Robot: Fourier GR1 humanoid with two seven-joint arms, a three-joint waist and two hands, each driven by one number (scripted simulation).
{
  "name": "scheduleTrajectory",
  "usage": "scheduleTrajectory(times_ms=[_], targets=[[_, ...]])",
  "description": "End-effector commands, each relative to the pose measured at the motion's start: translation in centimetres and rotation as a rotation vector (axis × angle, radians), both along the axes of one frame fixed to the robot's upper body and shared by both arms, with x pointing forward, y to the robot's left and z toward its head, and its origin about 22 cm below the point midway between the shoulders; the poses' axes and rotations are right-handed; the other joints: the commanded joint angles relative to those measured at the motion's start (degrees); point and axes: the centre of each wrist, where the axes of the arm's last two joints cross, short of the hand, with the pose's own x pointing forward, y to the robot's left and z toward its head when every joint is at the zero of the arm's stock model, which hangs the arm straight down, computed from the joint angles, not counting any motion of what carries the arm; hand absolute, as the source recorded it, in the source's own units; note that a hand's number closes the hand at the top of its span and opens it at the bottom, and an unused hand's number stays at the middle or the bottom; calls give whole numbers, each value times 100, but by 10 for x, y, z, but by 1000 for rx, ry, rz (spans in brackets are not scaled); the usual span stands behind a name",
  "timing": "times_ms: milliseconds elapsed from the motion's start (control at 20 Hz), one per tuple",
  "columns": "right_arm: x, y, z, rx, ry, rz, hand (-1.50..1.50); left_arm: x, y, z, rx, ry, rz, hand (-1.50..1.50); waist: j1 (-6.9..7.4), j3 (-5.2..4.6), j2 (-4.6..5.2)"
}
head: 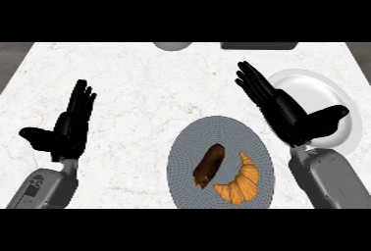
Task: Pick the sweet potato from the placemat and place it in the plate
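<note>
A dark brown sweet potato (210, 165) lies on a round grey placemat (210, 135) near the front of the counter. Beside it on the mat, to the right, lies a golden croissant (243, 184). A white plate (330, 98) sits at the right, behind the mat. My right hand (286, 112) is open, fingers straight and pointing away, hovering between the mat and the plate and covering part of the plate's left side. My left hand (65, 130) rests open at the left, fingers up, far from the mat. Neither hand holds anything.
The counter top is white marble (145, 78). A grey round object (172, 46) and a dark rectangular object (258, 45) sit at the far edge. Dark floor shows past the counter's left and right corners.
</note>
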Motion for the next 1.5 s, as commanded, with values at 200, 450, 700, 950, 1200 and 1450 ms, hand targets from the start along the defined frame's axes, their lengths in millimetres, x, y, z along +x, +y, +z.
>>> scheduleTrajectory(times_ms=[200,450,700,950,1200,1450], targets=[[3,57,-13,-226,212,-354,150,-20,9,-34,149,255,44,0,-79,-53,-112],[14,-26,-22,-1174,-46,-348,150,-31,15,-47,147,325,24,0,17,-257,-206],[-30,45,-52,-565,84,-717,-150,-46,26,-54,136,398,73,0,-340,-14,-203],[-96,90,-70,-702,51,-499,-150,-40,0,-33,160,385,44,0,-127,-29,-125],[-80,105,-51,-1084,65,-465,-150,-36,3,-29,157,381,25,0,-84,-46,-128],[-64,126,-14,-1352,93,-403,-150,-40,-14,-41,171,400,34,0,-61,-46,-110]])
